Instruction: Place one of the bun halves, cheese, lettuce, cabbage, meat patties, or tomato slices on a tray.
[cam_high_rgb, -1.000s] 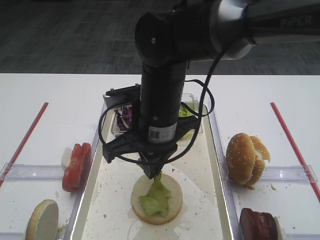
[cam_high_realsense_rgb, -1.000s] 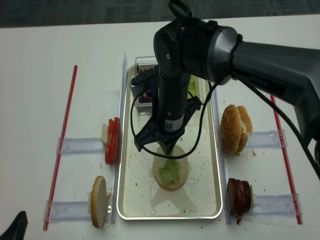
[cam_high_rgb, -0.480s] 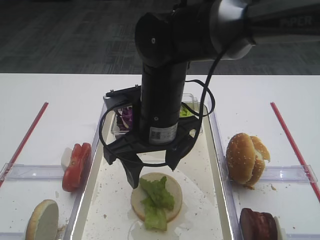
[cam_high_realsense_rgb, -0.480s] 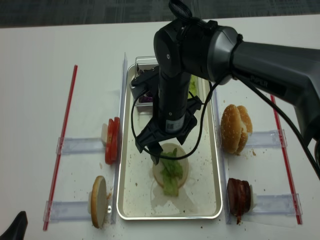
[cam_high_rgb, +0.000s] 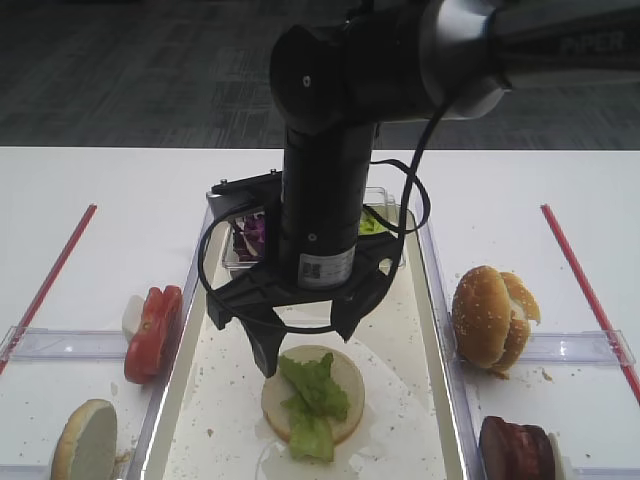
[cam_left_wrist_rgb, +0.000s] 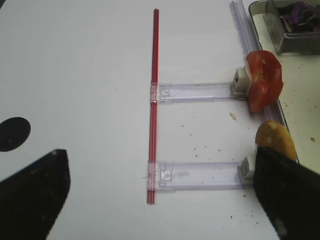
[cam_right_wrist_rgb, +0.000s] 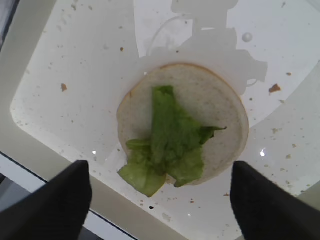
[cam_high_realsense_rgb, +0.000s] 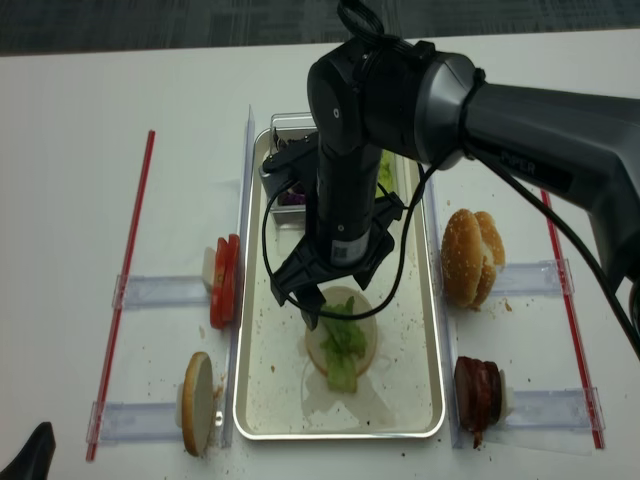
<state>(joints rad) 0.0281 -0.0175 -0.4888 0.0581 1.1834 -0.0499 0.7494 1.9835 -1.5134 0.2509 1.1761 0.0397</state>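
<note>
A: So where's the lettuce (cam_high_rgb: 313, 393) sitting? And is anything gripped by the right hand (cam_high_rgb: 303, 341)?

B: Nothing's gripped. The right hand is spread wide open, poised right above the bun half (cam_high_rgb: 343, 381) with both fingers clear of it. The lettuce is laid on the bun's pale cut face, one end hanging over the edge. That bun is lying flat on the tray (cam_high_rgb: 431, 330).

A: And the left hand (cam_left_wrist_rgb: 160, 200)?

B: Only its dark fingers are seen in the wrist view, spread apart over the white table (cam_left_wrist_rgb: 75, 75), nothing between them. Tomato slices (cam_high_rgb: 152, 333) are propped left of the tray, sesame buns (cam_high_rgb: 489, 316) and meat patties (cam_high_rgb: 518, 451) right of it.
</note>
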